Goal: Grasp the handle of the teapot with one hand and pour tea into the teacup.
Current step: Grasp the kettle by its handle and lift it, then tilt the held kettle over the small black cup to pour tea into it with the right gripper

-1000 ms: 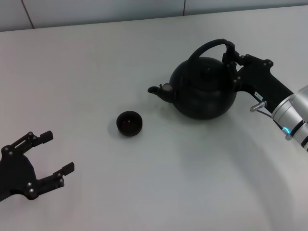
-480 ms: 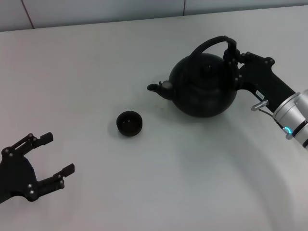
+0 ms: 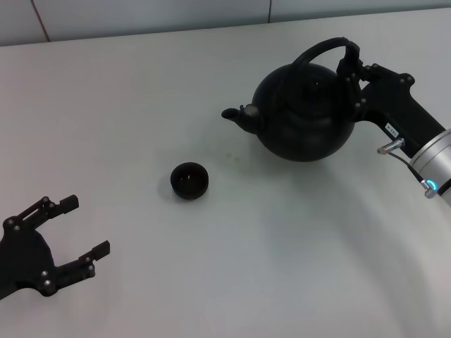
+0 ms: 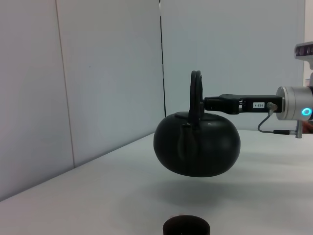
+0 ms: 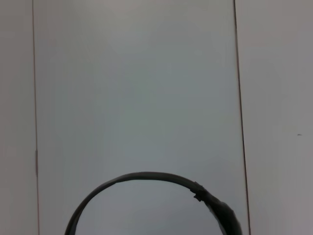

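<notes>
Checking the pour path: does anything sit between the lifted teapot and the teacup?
Nothing visible does. The right gripper holds the teapot by its handle off the table; only bare table lies between its spout and the teacup.

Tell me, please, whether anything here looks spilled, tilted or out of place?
Nothing stands out. The right gripper holds the handle and the teapot hangs level above the table, spout toward the teacup. The teacup stands upright with no spill visible. The left gripper rests open near the front.
</notes>
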Available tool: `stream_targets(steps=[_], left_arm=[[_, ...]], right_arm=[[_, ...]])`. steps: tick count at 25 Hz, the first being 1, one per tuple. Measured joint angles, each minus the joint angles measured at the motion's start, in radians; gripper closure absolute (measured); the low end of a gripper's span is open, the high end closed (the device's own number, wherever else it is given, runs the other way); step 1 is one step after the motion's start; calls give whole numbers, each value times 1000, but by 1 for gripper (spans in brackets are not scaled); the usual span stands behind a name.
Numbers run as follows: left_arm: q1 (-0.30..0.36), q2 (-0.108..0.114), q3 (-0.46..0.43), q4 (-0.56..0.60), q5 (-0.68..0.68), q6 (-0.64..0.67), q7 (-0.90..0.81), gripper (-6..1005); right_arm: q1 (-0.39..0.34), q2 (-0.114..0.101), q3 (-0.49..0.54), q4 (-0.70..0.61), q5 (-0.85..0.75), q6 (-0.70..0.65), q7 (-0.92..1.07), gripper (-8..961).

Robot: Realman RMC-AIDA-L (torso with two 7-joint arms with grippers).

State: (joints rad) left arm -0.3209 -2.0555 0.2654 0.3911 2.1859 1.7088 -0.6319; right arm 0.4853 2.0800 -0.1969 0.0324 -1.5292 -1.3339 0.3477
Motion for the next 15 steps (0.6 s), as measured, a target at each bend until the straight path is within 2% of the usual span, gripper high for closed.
stream_targets(steps=[8, 15], left_arm=[[0, -2, 0, 0, 0, 2, 0, 135], [0, -2, 0, 0, 0, 2, 0, 135]], right_arm=[[27, -1, -36, -29, -23, 8, 16, 869], [88, -2, -161, -111, -37, 61, 121, 869]])
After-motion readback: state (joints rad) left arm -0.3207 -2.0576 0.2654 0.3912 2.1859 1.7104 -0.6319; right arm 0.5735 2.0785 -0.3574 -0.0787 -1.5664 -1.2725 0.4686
